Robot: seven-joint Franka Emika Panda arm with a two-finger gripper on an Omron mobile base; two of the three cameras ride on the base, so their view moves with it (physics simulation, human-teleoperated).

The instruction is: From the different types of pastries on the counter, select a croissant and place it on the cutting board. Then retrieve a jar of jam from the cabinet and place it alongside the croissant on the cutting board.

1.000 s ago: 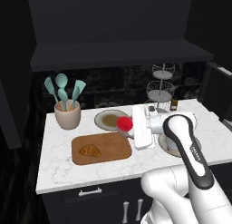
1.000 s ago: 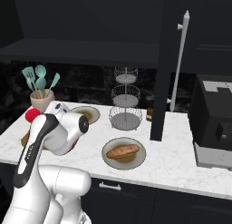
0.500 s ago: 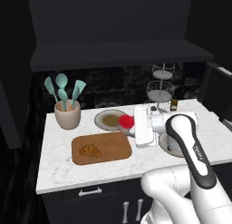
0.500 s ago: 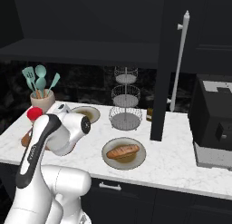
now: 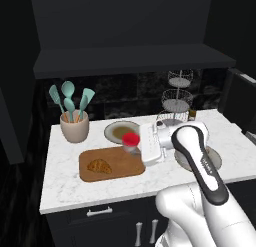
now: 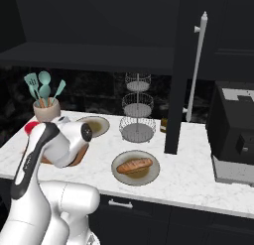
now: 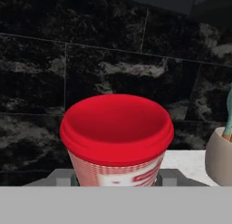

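The pincer (image 5: 134, 145) is clamped on the small squat jar of jam with a red lid and pale checked body (image 5: 131, 141), carrying it in the air above the right end of the flat brown wooden cutting board (image 5: 120, 171). In the hand view the jar (image 7: 116, 139) stands upright between the two grey finger tips, with black marbled wall tile behind it. In the right base view only its red lid (image 6: 31, 126) peeks out past the arm's white wrist.

The golden-brown crescent croissant (image 5: 99, 166) lies on the left half of the board, well apart from the jar. The board rests on the white marbled stone desk (image 5: 65, 183). Just behind it sits a round grey-rimmed plate (image 5: 118, 131), and to the left a beige pot holding teal utensils (image 5: 74, 126). A second grey-rimmed plate carries the reddish-brown bun (image 6: 134, 165) near the desk's front edge, with a three-tier wire stand (image 6: 137, 110) behind it. The dark upper cabinet with its shelf ledge (image 5: 130, 61) hangs above.
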